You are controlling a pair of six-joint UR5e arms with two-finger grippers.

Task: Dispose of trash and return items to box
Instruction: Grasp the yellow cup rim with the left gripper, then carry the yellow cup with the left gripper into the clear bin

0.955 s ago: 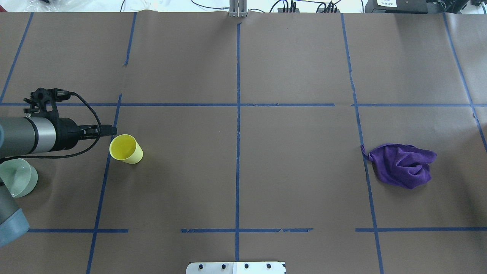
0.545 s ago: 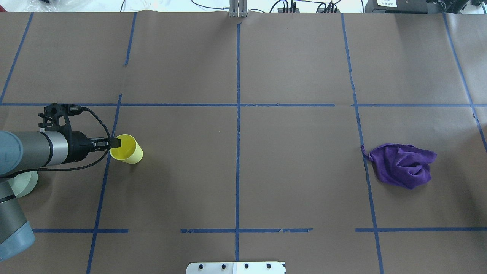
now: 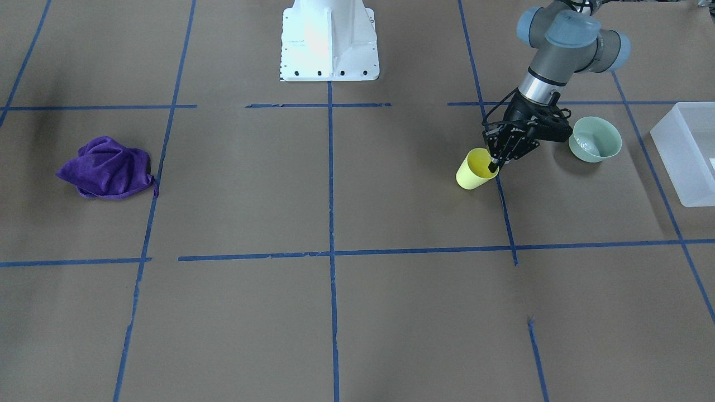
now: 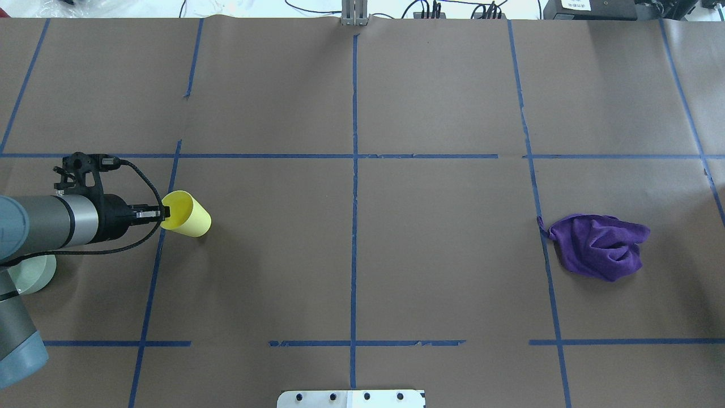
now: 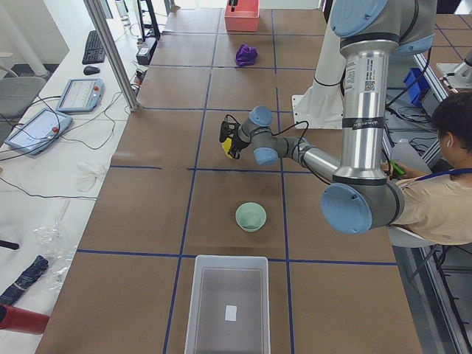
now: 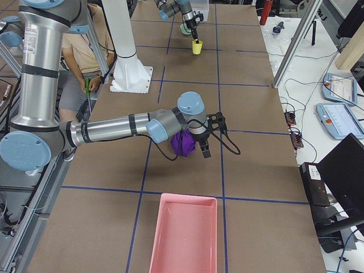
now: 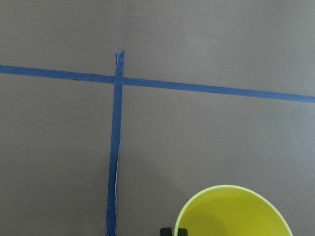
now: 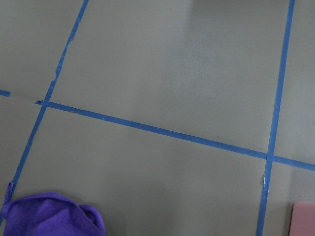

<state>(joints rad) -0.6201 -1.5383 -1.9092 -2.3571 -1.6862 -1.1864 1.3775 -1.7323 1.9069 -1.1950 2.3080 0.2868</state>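
Left gripper (image 4: pixel 164 213): pinched onto yellow cup (image 4: pixel 190 215) rim, cup tilted, table's left side.
Right gripper (image 6: pixel 203 149): over purple cloth (image 4: pixel 597 245) (holding nothing; whether open or closed cannot be told).
Done: nothing in translucent box (image 3: pixel 684 159).
Left: cup, mint bowl (image 3: pixel 595 139) nearby, cloth.

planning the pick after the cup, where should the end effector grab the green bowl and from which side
Pinch the green bowl by its rim wall from above, one finger inside, one outside. It sits upright, mouth open upward, and looks too wide to span. The rim section toward the left end effector, now on the yellow cup, is likely easiest.
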